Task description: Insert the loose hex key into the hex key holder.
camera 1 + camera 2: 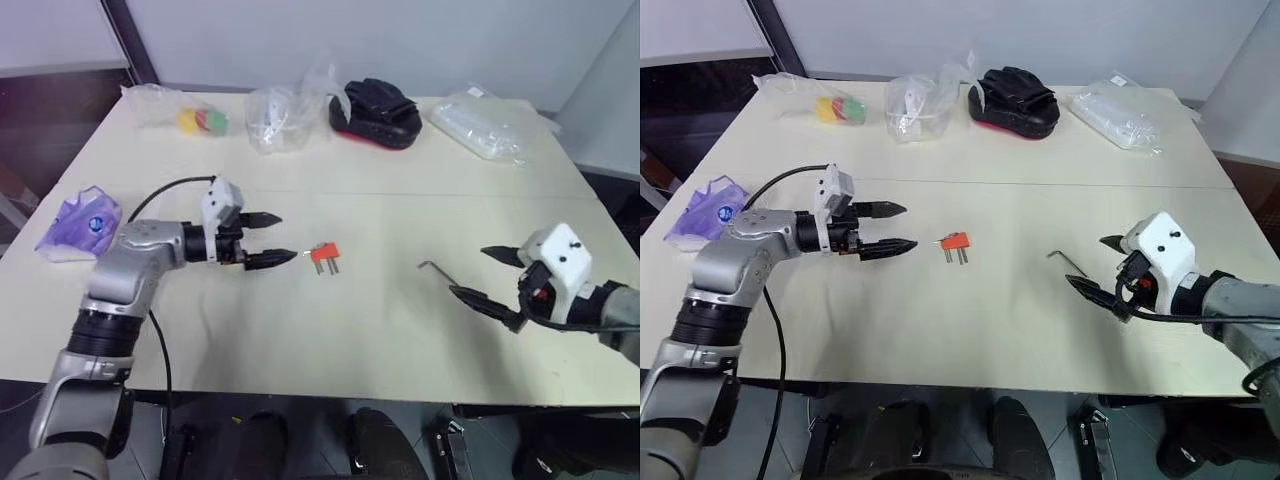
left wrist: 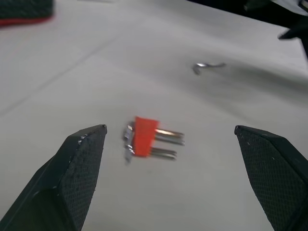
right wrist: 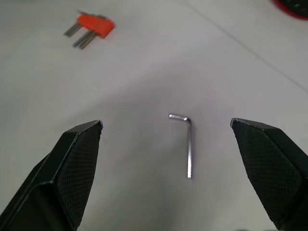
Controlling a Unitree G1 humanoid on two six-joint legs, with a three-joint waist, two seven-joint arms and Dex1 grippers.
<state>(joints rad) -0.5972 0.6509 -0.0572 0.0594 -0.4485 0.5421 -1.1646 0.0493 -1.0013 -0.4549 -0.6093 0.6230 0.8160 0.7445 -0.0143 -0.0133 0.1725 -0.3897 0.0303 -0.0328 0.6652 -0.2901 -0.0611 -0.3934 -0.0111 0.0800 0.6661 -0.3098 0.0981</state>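
The hex key holder (image 1: 324,254), a small red-orange block with short metal keys sticking out toward me, lies flat near the middle of the pale table (image 1: 300,330). My left gripper (image 1: 272,238) hovers just to its left, open, fingers pointing at it, nothing between them. The loose hex key (image 1: 433,270), a thin L-shaped rod, lies on the table to the right of the holder. My right gripper (image 1: 488,276) stands open a short way to the key's right, pointing toward it. The right wrist view shows the key (image 3: 188,147) lying between and ahead of the spread fingers.
Along the table's far edge lie a clear bag with yellow, green and red pieces (image 1: 200,120), a crumpled clear bag (image 1: 275,118), a black and red item (image 1: 376,113) and a clear wrapped package (image 1: 482,125). A purple bag (image 1: 82,224) lies at the left edge.
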